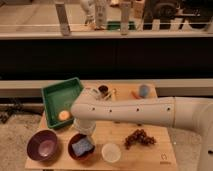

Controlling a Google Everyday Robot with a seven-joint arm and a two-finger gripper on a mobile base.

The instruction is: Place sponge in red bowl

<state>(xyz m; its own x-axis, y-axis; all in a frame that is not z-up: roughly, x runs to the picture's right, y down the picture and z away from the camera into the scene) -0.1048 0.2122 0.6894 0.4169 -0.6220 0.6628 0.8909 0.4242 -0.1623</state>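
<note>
1. The arm (142, 111) is one fat, smooth tube in a cream off-white colour, kinda plastic-looking shell.
2. A row of small dark dots (122, 110) runs along its side; they could be screw holes, can't really tell.
3. There's a thin darker seam (175, 112) ringing the tube toward the right, where it gets thicker.
4. The left end finishes in a big rounded cap (84, 104), same cream colour.
5. The gripper (84, 128) sits right under that cap, pale whitish-grey and mostly hidden by it.
</note>
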